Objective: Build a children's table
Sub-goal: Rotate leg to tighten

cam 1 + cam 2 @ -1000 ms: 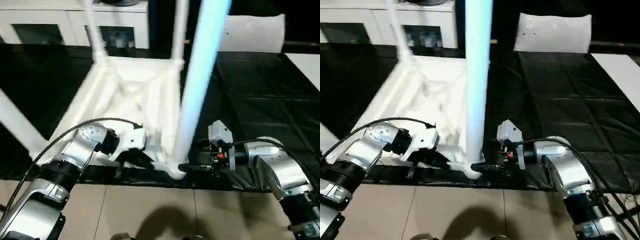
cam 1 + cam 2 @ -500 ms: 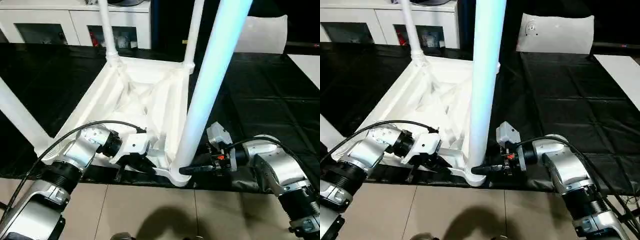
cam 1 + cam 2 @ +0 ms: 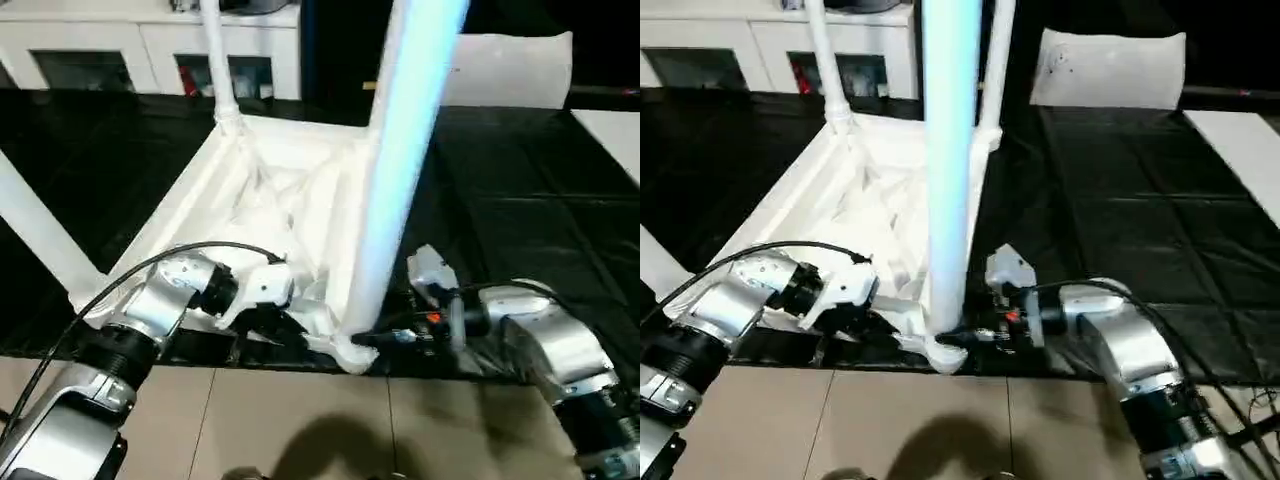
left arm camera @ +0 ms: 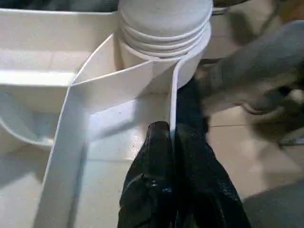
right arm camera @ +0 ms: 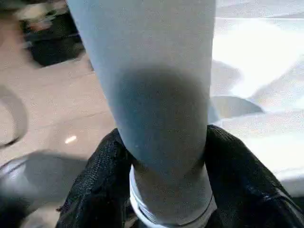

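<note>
Here, left end effector [image 4: 172,142] clenched on tabletop [image 3: 250,190] rib, right end effector [image 5: 161,190] grasping leg [image 3: 948,170].

White tapered leg [image 5: 156,109] rises close to lens. Right hand [image 5: 166,190]: black fingers [image 5: 95,185] pressed on either side of leg's lower end, just above its ringed base. Pale tabletop [image 5: 266,123] plastic beyond; tan floor [image 5: 52,109] opposite.

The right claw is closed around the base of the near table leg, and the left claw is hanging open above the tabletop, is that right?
Not quite. The right claw does grip the near leg at its base, but the left claw is not open above the tabletop: the left wrist view shows its fingers pinched shut on a thin rib beside the corner socket.
</note>
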